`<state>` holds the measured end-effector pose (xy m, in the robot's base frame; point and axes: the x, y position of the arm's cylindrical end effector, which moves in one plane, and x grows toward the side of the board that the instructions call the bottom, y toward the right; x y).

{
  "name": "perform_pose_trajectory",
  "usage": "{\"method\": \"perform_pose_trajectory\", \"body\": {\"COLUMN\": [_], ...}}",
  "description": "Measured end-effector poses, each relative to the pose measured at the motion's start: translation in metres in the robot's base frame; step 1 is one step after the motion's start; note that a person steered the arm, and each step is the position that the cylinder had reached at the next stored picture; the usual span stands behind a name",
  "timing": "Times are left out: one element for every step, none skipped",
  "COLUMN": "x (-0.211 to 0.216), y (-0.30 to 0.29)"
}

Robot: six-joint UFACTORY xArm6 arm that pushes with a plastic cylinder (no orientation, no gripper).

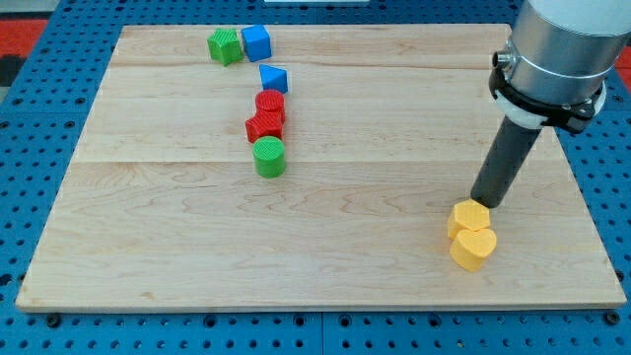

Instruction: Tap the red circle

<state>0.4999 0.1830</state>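
Note:
The red circle [270,103] lies at the view's upper middle-left of the wooden board [177,217]. It touches a red star-shaped block [263,126] just below it and a blue block [273,78] just above it. A green cylinder [268,157] lies below the red star. My tip [482,202] is far off at the view's right, touching the top edge of a yellow hexagon block [469,217]. A yellow heart block [473,248] lies right below the hexagon.
A green block [225,45] and a blue cube [256,41] sit side by side near the board's top edge. The arm's grey body [562,49] fills the view's top right corner. Blue pegboard [30,148] surrounds the board.

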Motion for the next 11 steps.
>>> {"method": "perform_pose_trajectory", "body": {"x": [0.000, -0.001, -0.015, -0.032, -0.078, -0.123, -0.154, -0.164, -0.165, -0.172, -0.176], "y": [0.013, 0.030, 0.027, 0.008, -0.016, -0.053, -0.105, -0.160, -0.208, -0.226, -0.213]}}
